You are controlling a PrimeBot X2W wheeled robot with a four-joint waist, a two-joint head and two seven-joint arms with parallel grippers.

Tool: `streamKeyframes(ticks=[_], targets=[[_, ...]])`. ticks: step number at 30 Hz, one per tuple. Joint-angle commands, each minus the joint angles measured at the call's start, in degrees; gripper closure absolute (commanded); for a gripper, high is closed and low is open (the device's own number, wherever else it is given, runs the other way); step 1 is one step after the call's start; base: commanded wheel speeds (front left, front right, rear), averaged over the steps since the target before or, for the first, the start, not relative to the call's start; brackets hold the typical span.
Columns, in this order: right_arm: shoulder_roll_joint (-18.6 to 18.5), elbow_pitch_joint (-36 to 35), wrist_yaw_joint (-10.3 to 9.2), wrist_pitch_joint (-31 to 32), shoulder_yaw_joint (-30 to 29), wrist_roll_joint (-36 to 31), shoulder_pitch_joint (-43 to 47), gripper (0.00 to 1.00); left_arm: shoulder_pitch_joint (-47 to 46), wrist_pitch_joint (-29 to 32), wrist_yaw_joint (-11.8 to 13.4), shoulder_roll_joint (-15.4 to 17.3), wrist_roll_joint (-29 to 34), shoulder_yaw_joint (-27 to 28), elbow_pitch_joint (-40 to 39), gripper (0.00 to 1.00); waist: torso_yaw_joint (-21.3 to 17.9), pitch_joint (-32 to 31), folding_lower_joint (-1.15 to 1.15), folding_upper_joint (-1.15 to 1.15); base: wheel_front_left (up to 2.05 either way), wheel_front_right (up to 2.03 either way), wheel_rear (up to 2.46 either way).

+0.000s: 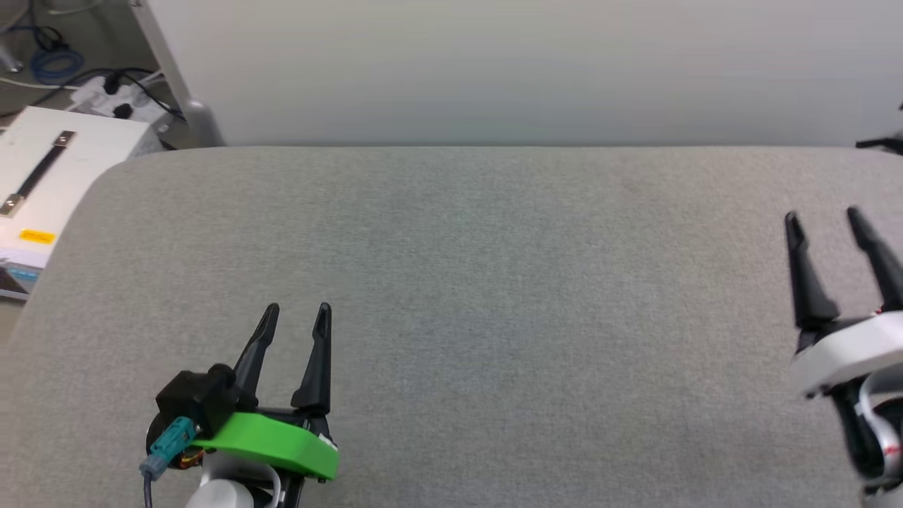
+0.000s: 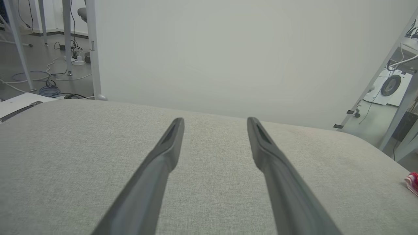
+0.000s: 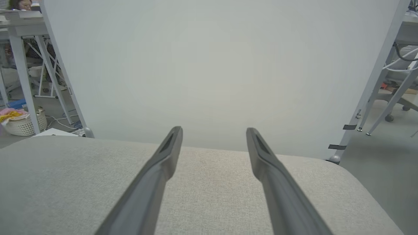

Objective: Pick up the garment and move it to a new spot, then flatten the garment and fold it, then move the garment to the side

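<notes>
**Both tools spread and empty, garment at the bench's right edge**

Far left, off the bench: a flat white box with a dark strap and yellow label (image 1: 63, 169), with dark and blue floor cables (image 1: 106, 85) beyond it, out of the working path.

The left tool (image 1: 298, 309), long dark fingers on a green collar, hovers near-left over the grey fabric-covered bench (image 1: 494, 282). Its fingers are spread and hold nothing, which looks like a ready pose before pickup.

A plain white backdrop panel (image 1: 494, 70) stands along the far edge.

The right tool (image 1: 822, 216), dark fingers on a white collar, is at the right, also released and empty.

A sliver of the red garment with white stripe trim (image 2: 412, 182) shows in the left wrist view. It lies at the bench's right edge, well apart from the left tool, with bare cloth between them. The right tool is probably better placed to reach it.
</notes>
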Motion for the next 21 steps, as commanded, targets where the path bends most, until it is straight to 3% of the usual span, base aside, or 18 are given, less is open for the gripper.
streamKeyframes(ticks=[1, 10, 21], targets=[[0.8, -0.12, -0.04, -1.25, 0.63, 0.25, 1.85, 0.0, 1.19, -0.32, -0.19, -0.8, 0.79, 0.62, 0.01, 0.0, 2.56, -2.41, 0.01, 0.0, 0.0, 0.0, 0.0], [5.91, 4.93, -0.04, -8.55, 3.6, 0.41, 7.97, 0.0, 3.24, -0.32, -2.14, -3.17, 4.25, 3.53, 1.06, 0.0, 3.7, -3.2, 0.01, 0.0, 0.0, 0.0, 0.0], [8.33, 8.67, -0.04, -12.09, 4.67, -0.66, 9.21, 0.0, 3.79, -0.32, -3.44, -5.22, 7.47, 5.68, 0.57, 0.0, 3.3, -2.81, 0.01, 0.0, 0.0, 0.0, 0.0]])
